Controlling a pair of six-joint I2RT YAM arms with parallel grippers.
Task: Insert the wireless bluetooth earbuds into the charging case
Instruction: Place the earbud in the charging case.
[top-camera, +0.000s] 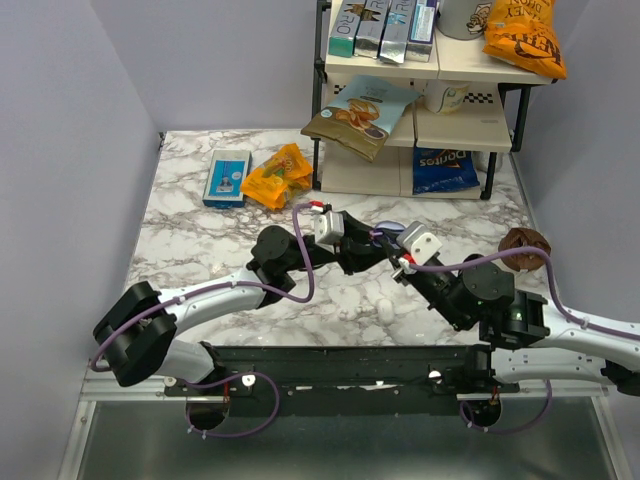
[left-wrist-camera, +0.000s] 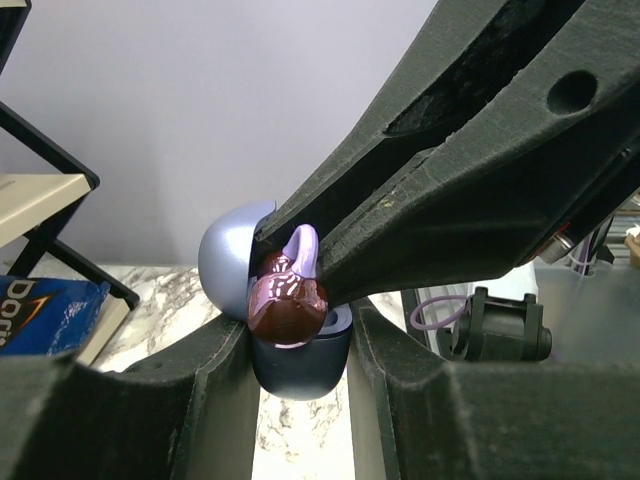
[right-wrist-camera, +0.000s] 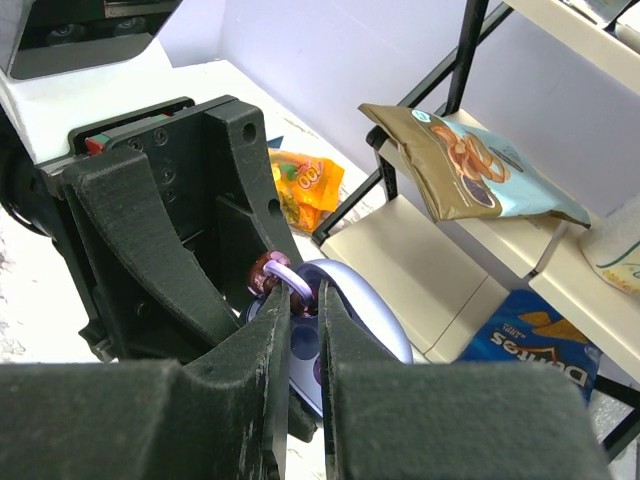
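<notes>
Top view: the arms meet mid-table and cover the work between them, so case and bud cannot be resolved there. A small pale speck (top-camera: 386, 306) on the marble table (top-camera: 200, 250) just beside them is too small to identify. The charging case (left-wrist-camera: 300, 368) is partly hidden by the fingers, and only one earbud (left-wrist-camera: 288, 298) could be located. Legible: "Doritos" on the blue bag (right-wrist-camera: 530, 350), upside down in the right wrist view and cut off in the left wrist view. A top-shelf box (top-camera: 343, 28) shows "RO"; the rest is unreadable. Left gripper (left-wrist-camera: 300, 345): fingers pressed against both sides of the case's dark lower cup, lid (left-wrist-camera: 232, 265) open. Right gripper (right-wrist-camera: 305, 300): jaws nearly together, pinching the earbud's lilac stem, with the bulb at the cup's mouth.
</notes>
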